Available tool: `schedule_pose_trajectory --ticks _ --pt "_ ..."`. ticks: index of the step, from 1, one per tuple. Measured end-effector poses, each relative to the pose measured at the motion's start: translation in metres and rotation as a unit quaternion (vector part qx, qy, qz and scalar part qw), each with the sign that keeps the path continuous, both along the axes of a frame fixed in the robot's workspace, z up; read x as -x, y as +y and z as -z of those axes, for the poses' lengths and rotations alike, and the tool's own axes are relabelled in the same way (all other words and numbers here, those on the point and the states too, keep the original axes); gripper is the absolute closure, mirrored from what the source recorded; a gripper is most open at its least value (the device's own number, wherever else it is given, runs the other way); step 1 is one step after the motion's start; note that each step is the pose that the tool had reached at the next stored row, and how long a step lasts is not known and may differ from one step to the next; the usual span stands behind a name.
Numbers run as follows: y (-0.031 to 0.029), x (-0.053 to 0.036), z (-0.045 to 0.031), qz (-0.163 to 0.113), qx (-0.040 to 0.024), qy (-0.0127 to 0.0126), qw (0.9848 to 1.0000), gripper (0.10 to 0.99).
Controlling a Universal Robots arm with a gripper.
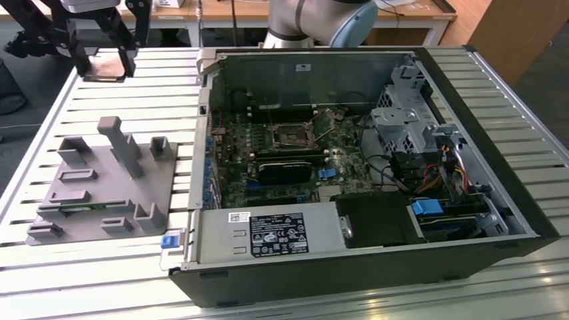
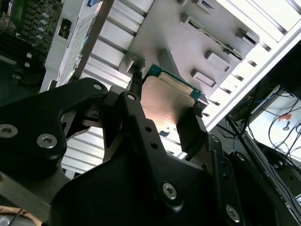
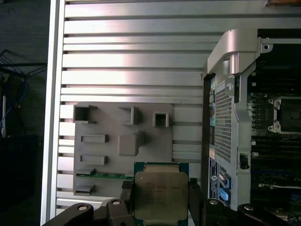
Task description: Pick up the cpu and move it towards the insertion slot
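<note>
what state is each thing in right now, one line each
cpu: clamped between the hand's fingers, lifted off the table
hand: shut on the cpu, up by the table's far corner
insertion slot: empty
computer case: side panel off, lying flat
grey fixture plate: flat on the table

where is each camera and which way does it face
Exterior view: off the arm, looking down on the open computer case; gripper at far corner holding the cpu.
First wrist view: looks down past the held cpu at the grey fixture plate.
Second wrist view: looks along the gripper.
Both wrist views share cpu and plate.
</note>
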State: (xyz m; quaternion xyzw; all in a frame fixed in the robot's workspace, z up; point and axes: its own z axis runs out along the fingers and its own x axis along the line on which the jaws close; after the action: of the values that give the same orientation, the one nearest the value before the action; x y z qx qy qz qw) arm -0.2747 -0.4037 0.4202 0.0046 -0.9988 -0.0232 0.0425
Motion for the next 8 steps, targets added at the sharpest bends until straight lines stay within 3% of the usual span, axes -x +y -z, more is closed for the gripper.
schedule_pose_trajectory --ticks 8 --pt "0.0000 -0.0075 0.0000 0.000 0.0000 0.0000 1.0000 0.541"
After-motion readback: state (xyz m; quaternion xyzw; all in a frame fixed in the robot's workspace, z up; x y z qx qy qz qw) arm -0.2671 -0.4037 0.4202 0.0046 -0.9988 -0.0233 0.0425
